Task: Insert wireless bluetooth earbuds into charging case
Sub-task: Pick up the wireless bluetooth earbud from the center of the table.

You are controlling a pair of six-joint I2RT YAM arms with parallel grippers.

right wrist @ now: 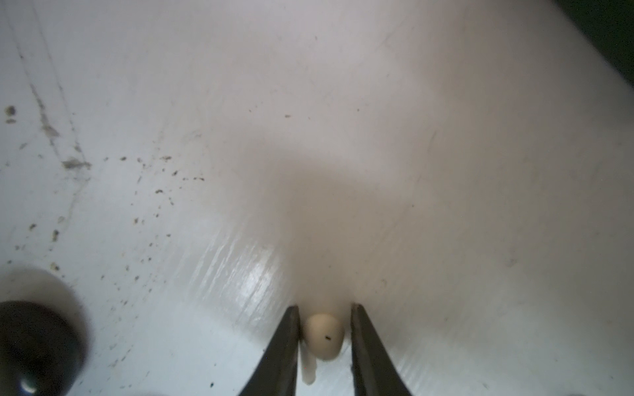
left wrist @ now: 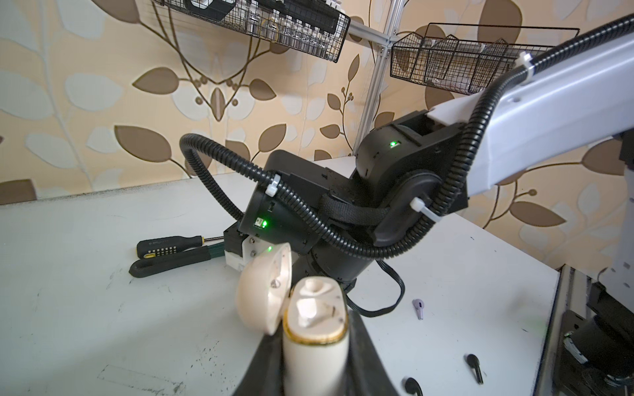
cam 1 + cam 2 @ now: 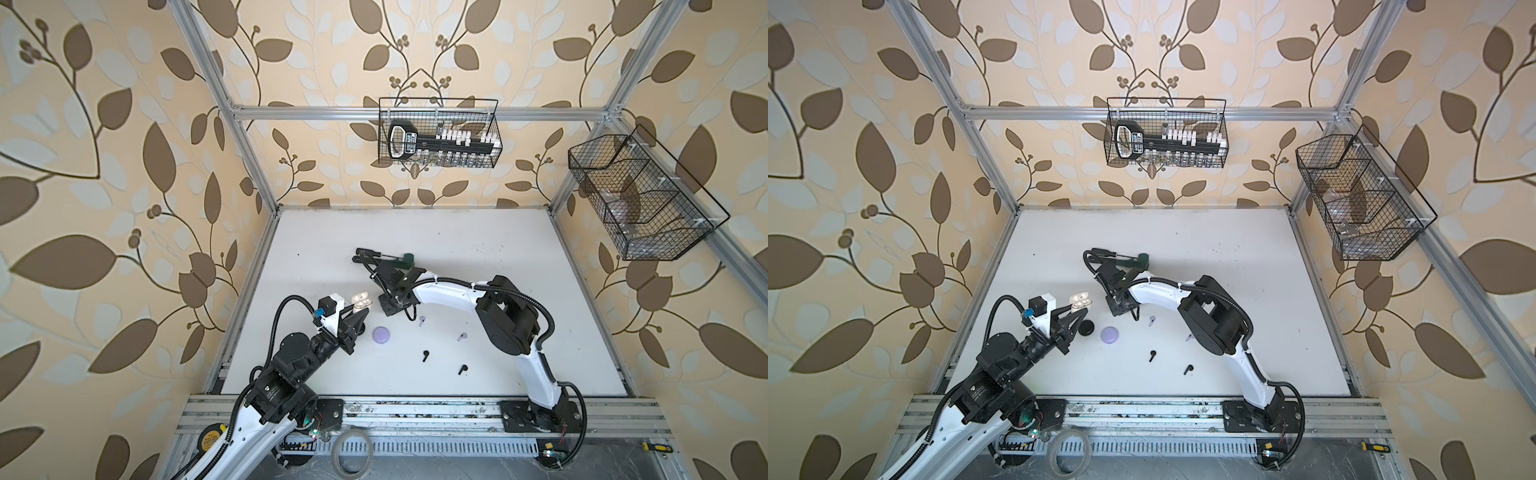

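Observation:
My left gripper (image 3: 360,311) is shut on an open cream charging case (image 3: 360,302), held above the table with its lid swung back. The left wrist view shows the case (image 2: 315,319) with both sockets showing. A white earbud (image 1: 324,337) lies on the table between the fingers of my right gripper (image 1: 325,307). One finger touches it and a thin gap remains at the other finger. Two lilac earbuds (image 3: 422,321) (image 3: 461,336) and two black earbuds (image 3: 425,355) (image 3: 461,369) lie loose on the table.
A round lilac case (image 3: 381,335) and a black case (image 3: 1087,328) sit by the left gripper. A screwdriver (image 3: 370,252) and a green tool (image 3: 405,261) lie behind the right wrist. Two wire baskets (image 3: 438,133) (image 3: 640,199) hang on the walls.

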